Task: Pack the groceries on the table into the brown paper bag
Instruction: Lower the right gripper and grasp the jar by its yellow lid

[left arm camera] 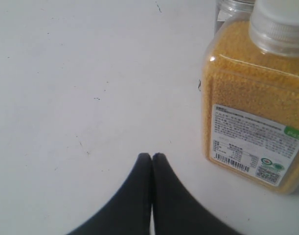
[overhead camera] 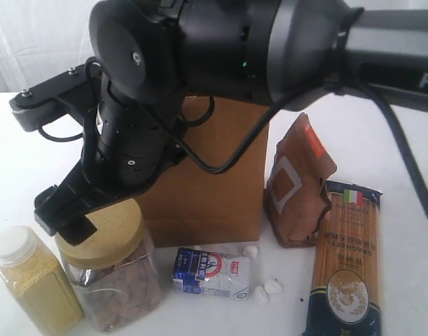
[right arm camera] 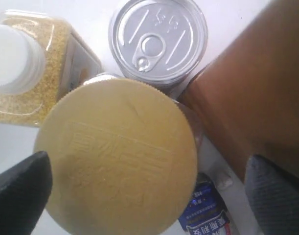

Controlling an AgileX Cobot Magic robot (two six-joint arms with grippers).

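Here we see the bag (overhead camera: 214, 182) standing upright on the table (overhead camera: 403, 280), and we place everything by it. In the exterior view the jar (overhead camera: 115, 273) stands in front of the bag's left corner, and the grain container (overhead camera: 31, 280) stands farther left of the bag, beyond the jar. The blue pouch (overhead camera: 210, 273) lies in front of the bag, with a few white crumbs (overhead camera: 266, 290) beside it. The brown pouch (overhead camera: 298, 185) stands just right of the bag, and the spaghetti (overhead camera: 343, 266) lies farther right, nearer the camera. In the right wrist view the can (right arm camera: 158, 39) stands close to the bag, between it and the grain container, just beside the jar. The right gripper (right arm camera: 147, 193) hangs over the jar, released, its fingers (right arm camera: 19, 191) spread wide to either side of the tan lid; we cannot tell whether they touch it. The left gripper (left arm camera: 151, 161) is clenched on nothing, tips pressed together low over bare table near the grain container; where it sits from the bag we cannot tell.
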